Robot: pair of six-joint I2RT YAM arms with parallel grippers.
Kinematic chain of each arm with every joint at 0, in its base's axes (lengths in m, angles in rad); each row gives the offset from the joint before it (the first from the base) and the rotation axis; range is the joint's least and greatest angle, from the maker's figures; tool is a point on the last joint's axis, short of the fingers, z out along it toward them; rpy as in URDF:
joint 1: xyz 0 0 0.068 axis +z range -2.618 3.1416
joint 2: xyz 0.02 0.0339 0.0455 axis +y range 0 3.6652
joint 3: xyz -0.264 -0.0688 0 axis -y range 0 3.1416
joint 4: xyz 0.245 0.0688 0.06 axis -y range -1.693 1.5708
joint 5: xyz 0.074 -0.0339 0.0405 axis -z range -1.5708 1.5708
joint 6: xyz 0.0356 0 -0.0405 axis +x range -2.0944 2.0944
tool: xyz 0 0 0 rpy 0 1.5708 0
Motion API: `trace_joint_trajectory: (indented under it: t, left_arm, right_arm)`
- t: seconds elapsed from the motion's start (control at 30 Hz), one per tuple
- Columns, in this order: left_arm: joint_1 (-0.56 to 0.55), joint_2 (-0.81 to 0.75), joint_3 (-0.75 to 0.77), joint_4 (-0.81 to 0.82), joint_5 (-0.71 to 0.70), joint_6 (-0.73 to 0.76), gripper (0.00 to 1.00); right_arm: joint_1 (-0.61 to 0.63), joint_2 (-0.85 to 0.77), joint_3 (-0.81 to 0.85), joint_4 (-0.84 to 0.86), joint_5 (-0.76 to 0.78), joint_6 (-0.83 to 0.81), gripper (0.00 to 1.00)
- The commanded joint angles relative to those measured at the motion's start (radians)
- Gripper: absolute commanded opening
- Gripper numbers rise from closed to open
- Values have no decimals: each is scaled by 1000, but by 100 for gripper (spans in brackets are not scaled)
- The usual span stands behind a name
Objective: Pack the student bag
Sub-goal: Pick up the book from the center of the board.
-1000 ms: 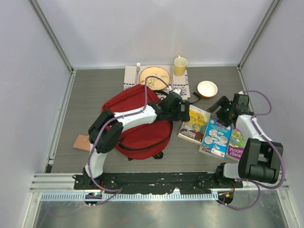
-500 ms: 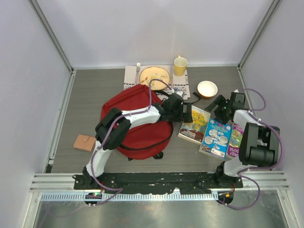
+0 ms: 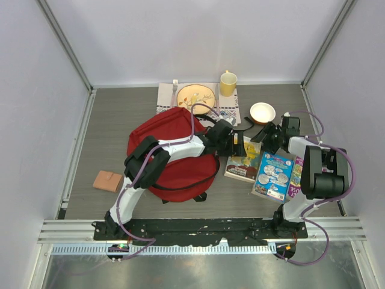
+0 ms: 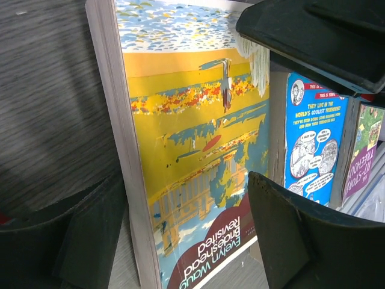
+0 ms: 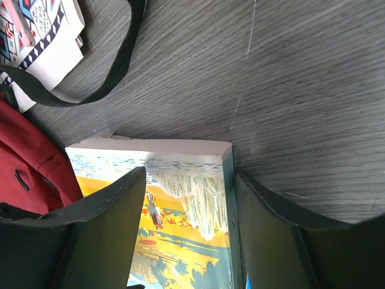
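Student bag (image 3: pixel 171 126) on the grey bench (image 3: pixel 114 120), both tools at a yellow book (image 3: pixel 243 164).

The red bag lies flat at the bench's middle, a little toward the left edge, with the left arm stretched across it. The bench is dark wood-grain, boxed in by plain white walls (image 3: pixel 198 42). The yellow book lies just right of the bag, then a blue book (image 3: pixel 274 174) and a purple one (image 3: pixel 296 179) toward the right edge. A plate (image 3: pixel 196 96), mug (image 3: pixel 228 84) and bowl (image 3: pixel 262 112) stand along the far edge, and a brown block (image 3: pixel 108 180) lies near the left edge. The left tool (image 4: pixel 186 183) gapes wide, straddling the yellow book's left edge. The right tool (image 5: pixel 189 176) stands parted over the book's far corner. Neither clamps it.
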Motion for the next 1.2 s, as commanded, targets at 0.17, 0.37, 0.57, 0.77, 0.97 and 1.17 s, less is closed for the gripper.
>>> trace_joint_trajectory:
  t: [0.17,0.37,0.57,0.77,0.97,1.17]
  left_arm:
    - [1,-53,32,81,49,-30,65]
    - [3,-61,58,68,52,-27,41]
    - [3,-58,66,42,63,-22,0]
    - [3,-159,37,33,29,16,0]
    - [6,-346,-26,9,-52,64,0]
    - [24,-525,-137,1,-124,79,0]
  right_arm:
    - [16,5,-19,30,-42,46,61]
    - [16,8,-27,36,-56,51,61]
    - [16,5,-27,41,-76,56,61]
    - [16,-89,-7,21,-102,74,74]
    - [6,-258,22,-37,-97,92,85]
    - [-1,-439,-13,-57,-212,112,86]
